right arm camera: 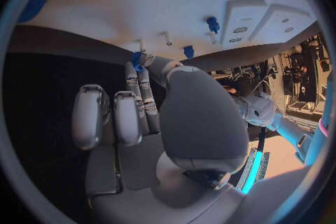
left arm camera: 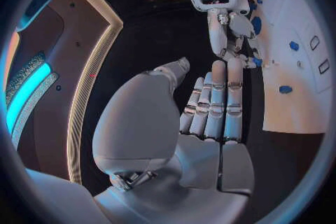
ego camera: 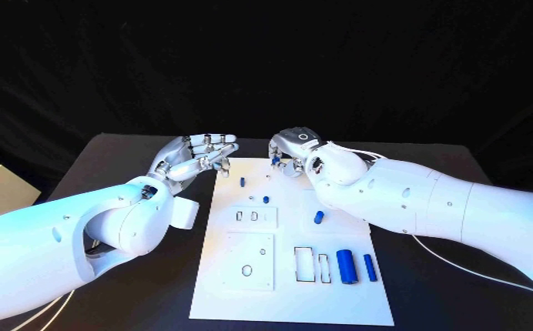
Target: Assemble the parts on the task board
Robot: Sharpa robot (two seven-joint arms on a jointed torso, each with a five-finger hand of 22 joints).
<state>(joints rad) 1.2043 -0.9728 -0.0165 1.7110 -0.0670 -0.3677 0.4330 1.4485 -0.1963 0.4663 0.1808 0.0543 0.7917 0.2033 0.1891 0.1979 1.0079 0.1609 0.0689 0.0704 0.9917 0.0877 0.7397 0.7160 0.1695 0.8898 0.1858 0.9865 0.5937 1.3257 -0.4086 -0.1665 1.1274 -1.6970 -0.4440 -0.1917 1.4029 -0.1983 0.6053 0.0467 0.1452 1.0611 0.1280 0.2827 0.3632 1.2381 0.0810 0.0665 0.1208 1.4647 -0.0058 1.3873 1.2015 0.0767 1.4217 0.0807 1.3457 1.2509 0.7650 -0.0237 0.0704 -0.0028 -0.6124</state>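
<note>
The right robot hand (ego camera: 298,148) pinches a small blue plastic peg (right arm camera: 138,60) above the white rectangular task board (ego camera: 222,285), seemingly for insertion, while the left robot hand (ego camera: 200,154) hovers released beside it.

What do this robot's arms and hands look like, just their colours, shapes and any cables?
Both arms are smooth, glossy white shells with rounded joints and small dark holes. The left hand and right hand are silver metal with segmented, jointed fingers and grey padded palms. A thin white cable trails from the right arm across the black table.
</note>
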